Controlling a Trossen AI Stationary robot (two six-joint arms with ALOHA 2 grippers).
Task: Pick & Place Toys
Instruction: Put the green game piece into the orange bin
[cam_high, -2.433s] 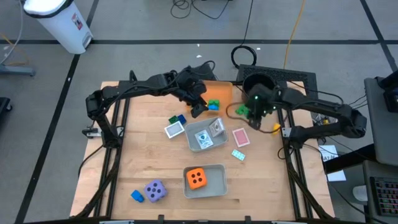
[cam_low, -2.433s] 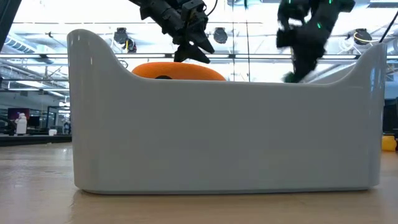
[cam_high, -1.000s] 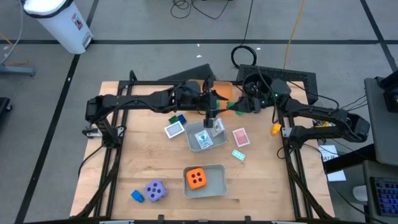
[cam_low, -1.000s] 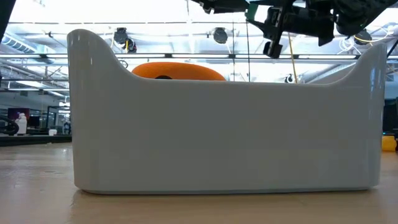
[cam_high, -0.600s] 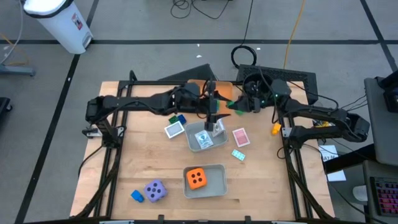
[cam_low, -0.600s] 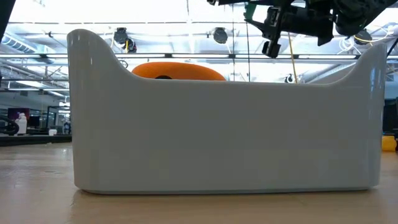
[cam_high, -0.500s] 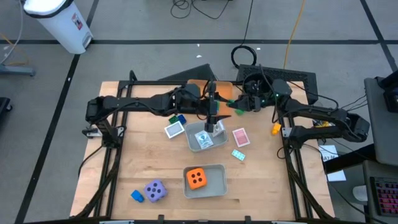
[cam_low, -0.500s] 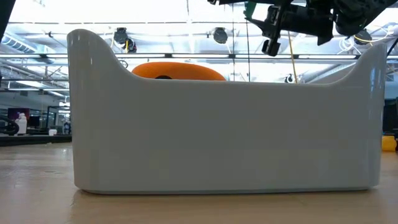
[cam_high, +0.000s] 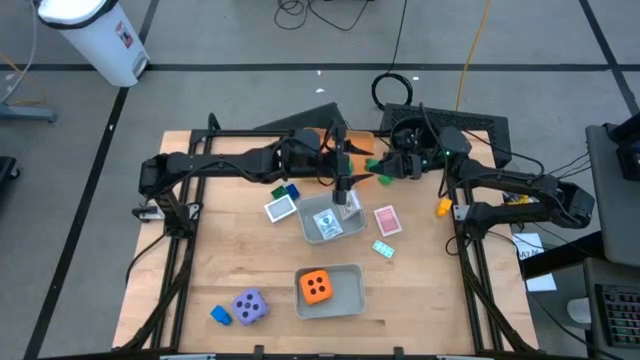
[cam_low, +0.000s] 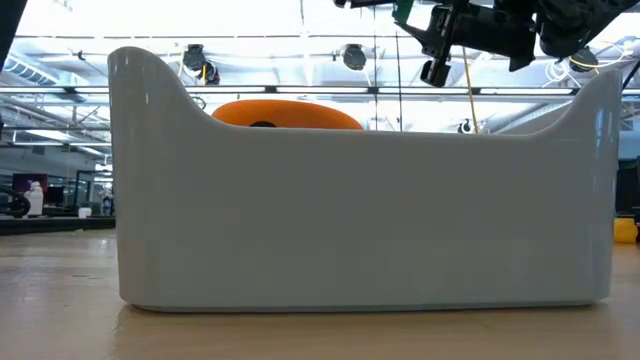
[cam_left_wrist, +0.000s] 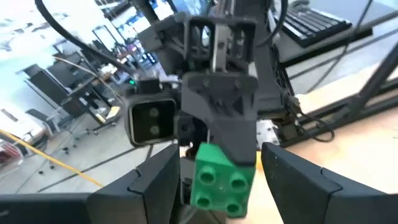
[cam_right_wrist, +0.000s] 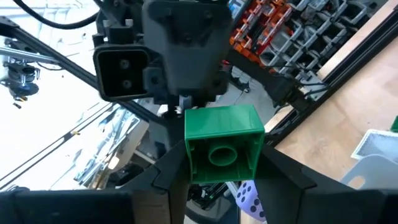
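Observation:
High above the table's far middle, my right gripper (cam_high: 377, 166) is shut on a green brick (cam_high: 369, 163). My left gripper (cam_high: 356, 170) faces it from the table's left and is open. In the left wrist view its fingers (cam_left_wrist: 163, 175) stand on either side of the brick (cam_left_wrist: 221, 177) with a gap on each side. The brick's studs face my left gripper, and its hollow underside (cam_right_wrist: 221, 155) faces my right wrist. An orange die (cam_high: 317, 287) lies in a grey tray. A purple die (cam_high: 249, 306) and a blue brick (cam_high: 220, 315) rest on the near left. My right gripper pinches the green brick by two opposite side walls (cam_right_wrist: 193, 163) between its two fingers. The fingers come about level from the table's right. The brick is lifted clear, high over the table, with its studded face turned toward the table's left.
A clear grey tray (cam_high: 312, 232) holding cards sits below the grippers, with pink (cam_high: 386, 220) and teal (cam_high: 383, 248) cards to its right. A white card (cam_high: 281, 208) and small bricks (cam_high: 288, 190) lie left of it. The orange tray (cam_high: 356, 146) is behind. The grey tray's wall (cam_low: 360, 220) fills the low view.
My left gripper has turned a long way and risen to stand in front of the green brick. My right gripper and the brick have risen high over the table.

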